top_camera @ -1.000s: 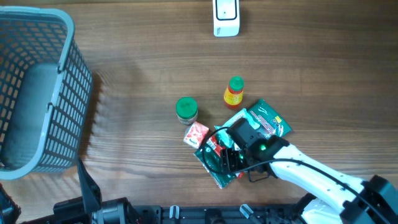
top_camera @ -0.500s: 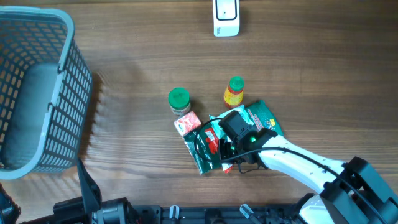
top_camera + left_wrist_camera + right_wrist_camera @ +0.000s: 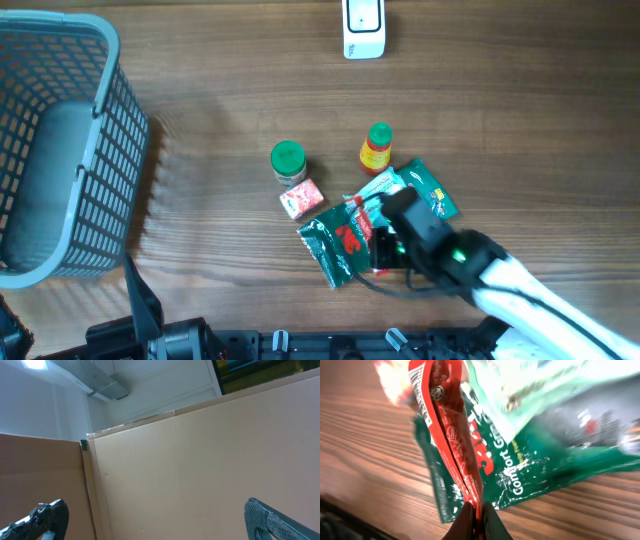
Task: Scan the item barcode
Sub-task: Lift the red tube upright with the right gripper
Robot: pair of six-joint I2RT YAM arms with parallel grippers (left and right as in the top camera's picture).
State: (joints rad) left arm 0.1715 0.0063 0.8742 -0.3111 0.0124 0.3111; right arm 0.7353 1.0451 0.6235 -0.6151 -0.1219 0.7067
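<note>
Only the right wrist view showed the right gripper (image 3: 476,520) pinched shut on the edge of the crinkled red packet (image 3: 447,425), over a glossy green pouch (image 3: 540,475) on the wood-grain table (image 3: 365,460); overhead placed them near-right. The left gripper (image 3: 157,525) gaped wide, empty, facing flat cardboard (image 3: 200,470)

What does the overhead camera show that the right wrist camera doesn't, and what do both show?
Only overhead: the basket at the left, the white scanner at the far edge, the green-lidded jar, the yellow bottle and the small red carton.
Only right wrist: the right gripper shut on the edge of the red packet, and the word Comfort printed on the green pouch.
Both: the red packet, the green pouch under it, and the wooden table.
</note>
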